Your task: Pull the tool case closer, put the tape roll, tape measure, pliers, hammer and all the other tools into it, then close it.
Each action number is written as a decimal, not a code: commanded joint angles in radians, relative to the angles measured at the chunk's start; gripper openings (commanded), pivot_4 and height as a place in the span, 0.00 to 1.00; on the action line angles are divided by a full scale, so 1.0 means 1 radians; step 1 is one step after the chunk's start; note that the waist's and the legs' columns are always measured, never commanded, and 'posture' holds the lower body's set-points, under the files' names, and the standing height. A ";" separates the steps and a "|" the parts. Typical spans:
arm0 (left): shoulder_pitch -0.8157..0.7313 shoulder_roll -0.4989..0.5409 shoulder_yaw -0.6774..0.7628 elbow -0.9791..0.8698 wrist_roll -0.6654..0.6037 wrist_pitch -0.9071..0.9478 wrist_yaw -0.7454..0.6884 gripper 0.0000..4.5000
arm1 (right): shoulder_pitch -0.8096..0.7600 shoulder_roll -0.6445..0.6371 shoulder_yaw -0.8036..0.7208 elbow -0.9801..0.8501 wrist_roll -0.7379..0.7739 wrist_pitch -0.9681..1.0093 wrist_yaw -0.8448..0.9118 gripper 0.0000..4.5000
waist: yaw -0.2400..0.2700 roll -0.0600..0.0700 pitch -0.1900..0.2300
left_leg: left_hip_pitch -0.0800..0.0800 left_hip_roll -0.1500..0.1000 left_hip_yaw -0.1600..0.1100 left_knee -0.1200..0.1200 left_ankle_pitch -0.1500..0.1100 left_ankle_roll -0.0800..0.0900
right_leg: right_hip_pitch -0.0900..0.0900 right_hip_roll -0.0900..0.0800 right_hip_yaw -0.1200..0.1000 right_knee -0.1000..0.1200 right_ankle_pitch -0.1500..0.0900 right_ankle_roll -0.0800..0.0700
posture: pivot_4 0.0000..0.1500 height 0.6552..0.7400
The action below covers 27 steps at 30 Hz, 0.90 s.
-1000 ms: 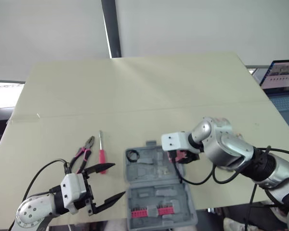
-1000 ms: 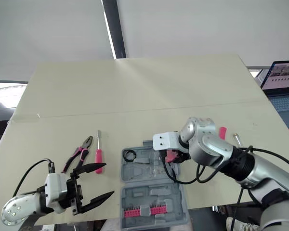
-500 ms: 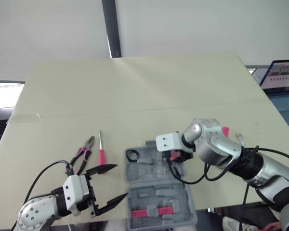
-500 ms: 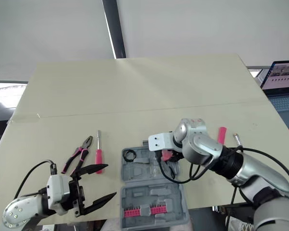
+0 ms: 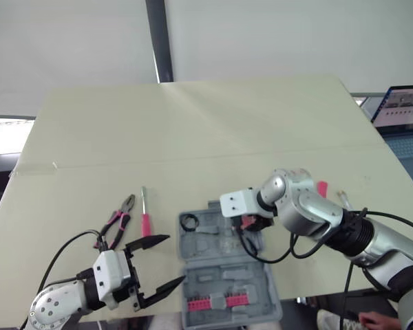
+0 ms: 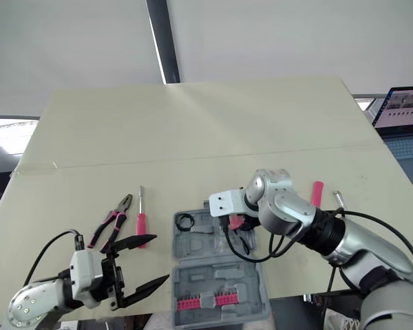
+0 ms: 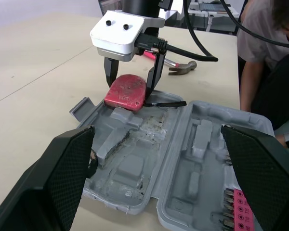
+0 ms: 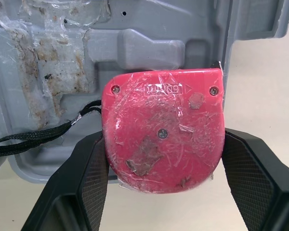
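**Tape measure gripped at the case's rim**

Most of the hammer (image 6: 316, 193) is hidden behind the right arm at the right of the frame. Its pink handle shows, and a small metal piece beside it is too small to name. A laptop (image 5: 403, 110) is cut off by the right edge. A person (image 7: 262, 43) beyond the surface (image 5: 193, 130) is cut off in the left wrist view. Whether the tape measure (image 8: 164, 130) rests on the tool case (image 5: 227, 271) or hangs just above it cannot be told.

The right jaws are clamped on two sides of the red tape measure at the case's upper right rim, near the centre of the frame. Its black strap trails into the tray.

The grey case lies open at lower centre. Its upper left pocket holds the tape roll (image 5: 188, 221), a small black ring. A row of pink bits (image 5: 217, 302) lines the nearer half.

The left jaws are spread wide at lower left, just beside the case's left edge, holding nothing. The pliers (image 5: 118, 223) and a red-handled screwdriver (image 5: 145, 216) lie side by side on the surface to the left of the case, apart from it.
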 commanded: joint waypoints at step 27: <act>-0.052 -0.009 -0.025 0.011 0.010 -0.024 -0.011 1.00 | 0.394 0.003 -0.789 -0.096 0.553 -0.240 -0.035 0.42 | 0.003 -0.001 0.000 | 0.000 0.000 0.000 -0.001 0.000 0.000 | 0.001 0.000 -0.001 0.000 0.000 0.000 | 1.00 0.97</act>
